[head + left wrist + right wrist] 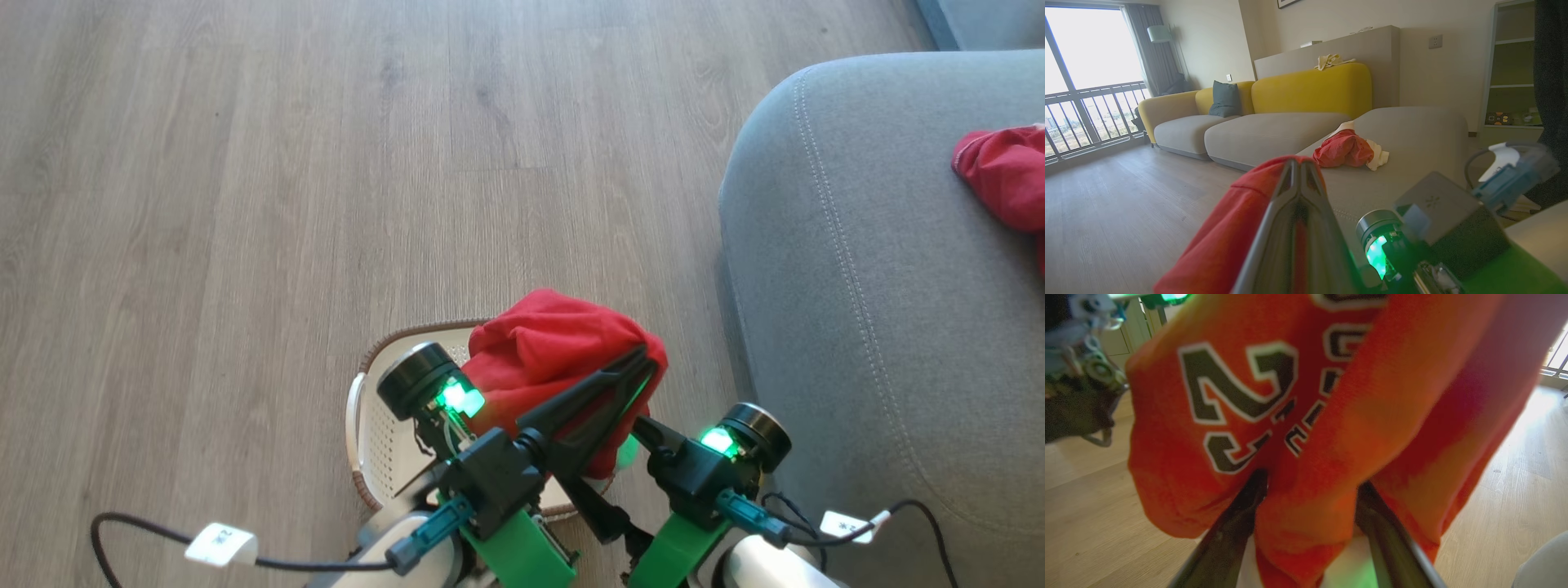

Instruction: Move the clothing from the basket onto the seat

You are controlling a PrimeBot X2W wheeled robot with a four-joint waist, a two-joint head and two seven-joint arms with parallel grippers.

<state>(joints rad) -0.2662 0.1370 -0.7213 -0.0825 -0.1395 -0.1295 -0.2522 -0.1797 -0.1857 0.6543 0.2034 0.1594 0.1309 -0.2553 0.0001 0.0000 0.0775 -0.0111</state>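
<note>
Head view: left gripper is dangling the soft red fabric garment over the small cream perforated plastic basket near the big grey upholstered seat, jaws pinching it. Left wrist: another red-and-white garment is lying on that seat. Right wrist: right gripper is sitting with jaws wide around the cloth. I'd be closing my right gripper on the cloth, to take it over from the left.

Each arm ends in a pale, rounded forearm carrying a bright green bracket and a boxy black housing. The left tool and right tool have long, dark, tapering fingers. A round black cap with a silver rim sits beside a glowing green light. Teal connectors feed black cables bearing white tags.
</note>
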